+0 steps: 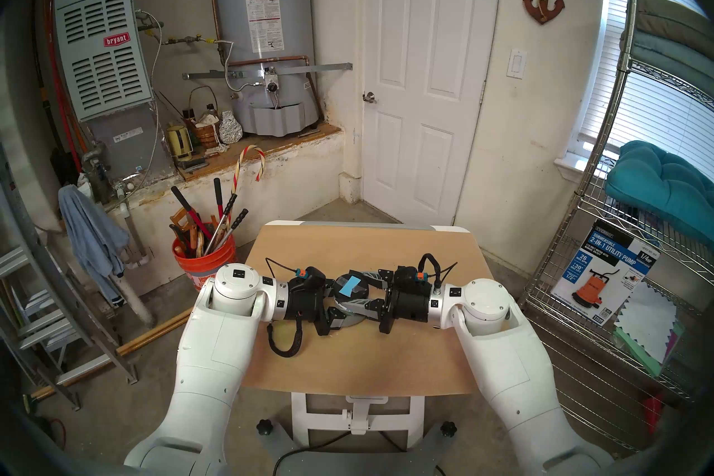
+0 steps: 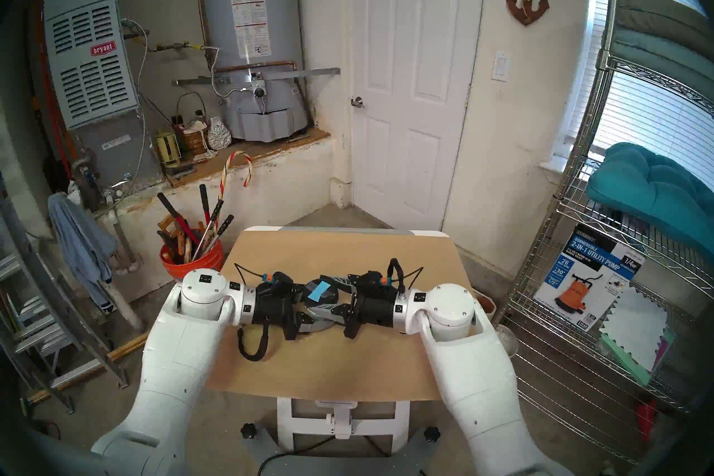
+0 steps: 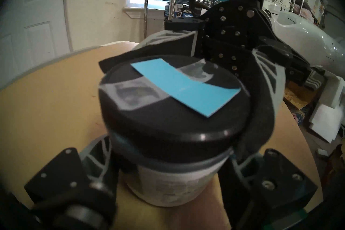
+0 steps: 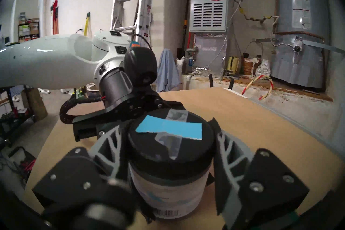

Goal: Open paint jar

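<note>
The paint jar (image 3: 168,183), a small cylinder with a pale printed label, is held over the middle of the smooth tan table (image 1: 386,359). Its body is clamped by the left gripper (image 3: 168,158), while its matte black round lid (image 4: 168,141), crossed by a light-blue tape strip (image 4: 169,129), is clasped by the right gripper (image 4: 170,151). Bare board is left on every side up to the table's edges.

Head pair overhead; wrist views close, facing across lid (image 3: 173,97).
</note>
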